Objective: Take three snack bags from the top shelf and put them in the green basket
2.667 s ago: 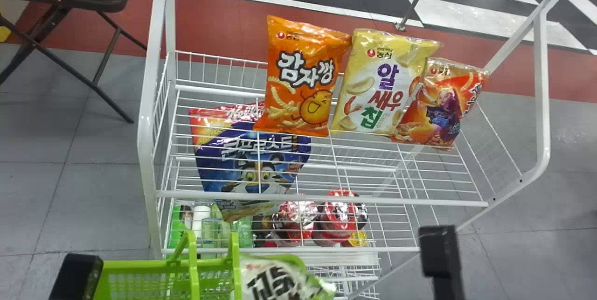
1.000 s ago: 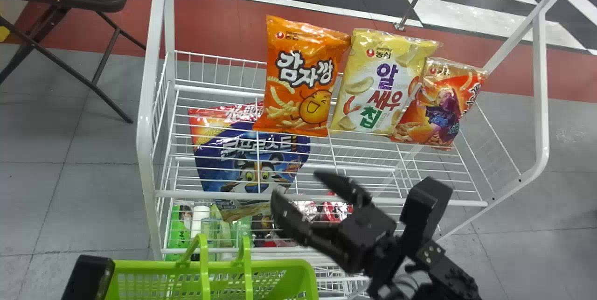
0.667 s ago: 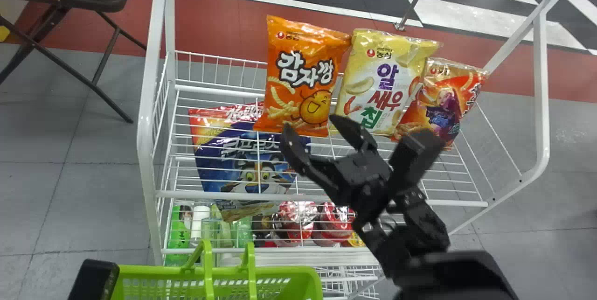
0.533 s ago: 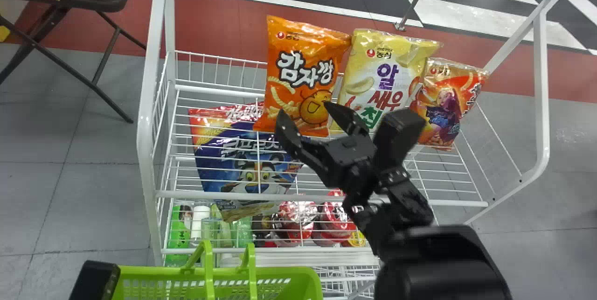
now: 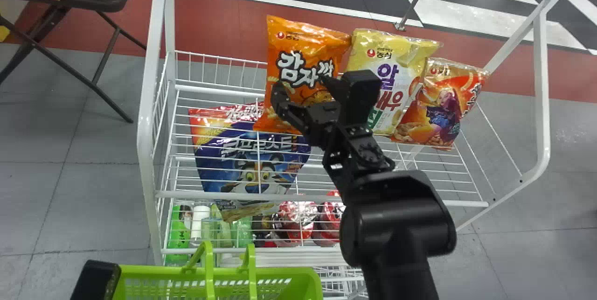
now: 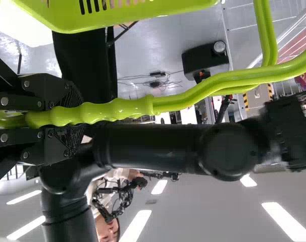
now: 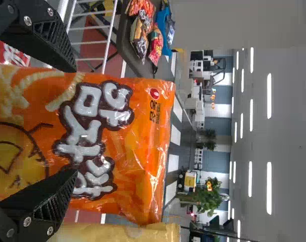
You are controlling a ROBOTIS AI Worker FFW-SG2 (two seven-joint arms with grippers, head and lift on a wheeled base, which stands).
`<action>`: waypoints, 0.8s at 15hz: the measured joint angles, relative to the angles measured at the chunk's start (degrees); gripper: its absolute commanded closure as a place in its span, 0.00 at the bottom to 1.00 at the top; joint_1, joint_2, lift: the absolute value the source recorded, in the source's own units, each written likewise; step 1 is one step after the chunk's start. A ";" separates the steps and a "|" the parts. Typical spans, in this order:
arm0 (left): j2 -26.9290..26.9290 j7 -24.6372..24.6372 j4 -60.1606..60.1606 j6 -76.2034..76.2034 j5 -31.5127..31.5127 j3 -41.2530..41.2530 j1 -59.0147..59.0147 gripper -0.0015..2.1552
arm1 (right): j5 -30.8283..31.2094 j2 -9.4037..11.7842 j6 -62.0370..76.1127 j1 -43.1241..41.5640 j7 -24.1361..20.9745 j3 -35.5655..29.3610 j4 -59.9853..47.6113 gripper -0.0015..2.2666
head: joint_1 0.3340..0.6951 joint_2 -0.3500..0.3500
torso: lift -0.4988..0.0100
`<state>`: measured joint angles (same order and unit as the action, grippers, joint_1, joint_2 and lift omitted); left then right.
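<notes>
At upper centre, the black right end effector [image 5: 301, 81] gapes wide, empty, by the orange plastic snack bag [image 5: 298, 52]; the left end effector [image 6: 67, 116] grips the green plastic basket handle [image 6: 188, 97]. Straddle both bag edges, then squeeze gently.

The head view looks from above, forward and steeply down, taking in the white rack [image 5: 210, 194] from a moderate distance, with the green basket [image 5: 280, 272] cut by its bottom edge. The left wrist view sits right up against the basket's handle [image 6: 193, 95] and faces past it toward the right arm [image 5: 396, 225] and the ceiling lights [image 6: 289, 222]; basket and arm are what it shares with the head view. The right wrist view (turned on its side, while the left is upside down) looks outward across the room from very near the orange snack bag [image 7: 138, 151], sharing that bag and the dark table [image 5: 100, 3] with the head view
</notes>
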<state>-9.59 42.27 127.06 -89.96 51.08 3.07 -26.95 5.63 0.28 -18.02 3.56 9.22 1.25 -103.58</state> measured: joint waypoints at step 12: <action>0.08 -0.32 -2.91 0.00 0.29 -0.35 3.61 0.74 | -1.45 0.54 -2.99 -0.29 12.40 -3.34 -0.70 0.99 | 1.00 0.03 | 0.93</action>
<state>-9.51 41.95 124.15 -89.96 51.37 2.72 -23.34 4.18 0.82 -21.01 3.26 21.61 -2.09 -104.28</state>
